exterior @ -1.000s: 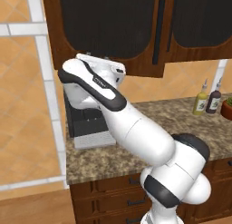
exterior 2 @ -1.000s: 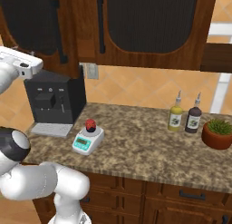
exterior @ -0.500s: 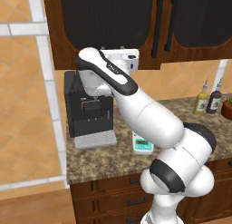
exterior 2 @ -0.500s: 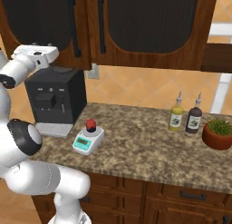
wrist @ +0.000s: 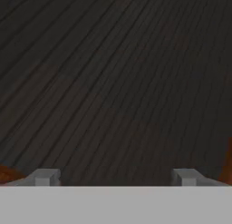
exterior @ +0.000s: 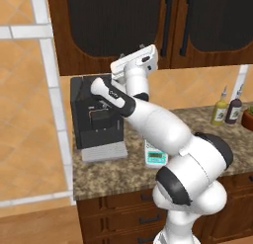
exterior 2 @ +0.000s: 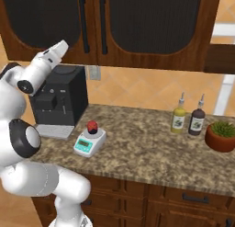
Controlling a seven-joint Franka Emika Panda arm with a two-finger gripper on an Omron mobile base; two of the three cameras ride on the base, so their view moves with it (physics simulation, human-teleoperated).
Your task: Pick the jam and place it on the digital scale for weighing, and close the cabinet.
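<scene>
The jam [exterior 2: 92,126], a tiny jar with a red top, stands on the white and teal digital scale [exterior 2: 89,142] on the counter; the arm hides part of the scale [exterior: 156,157] in the left base view. The dark-brown cabinet [exterior: 113,20] [exterior 2: 151,24] hangs above with both doors looking shut. My gripper [exterior: 132,50] [exterior 2: 64,43] is raised in front of the left door's lower part, above the coffee machine. In the hand view the gripper [wrist: 114,177] is open, its fingertips [wrist: 43,177] wide apart with nothing between them, close to the door's dark ribbed panel.
A black coffee machine [exterior 2: 62,102] stands left of the scale under my hand. Two bottles [exterior 2: 179,119] and a potted plant [exterior 2: 221,136] stand at the counter's right end. Long black bar handles [exterior 2: 93,24] run down the door edges.
My hand has swept rightward along the cabinet front and the left door has swung flush. The fingers have spread wider. Jam and scale have not moved.
</scene>
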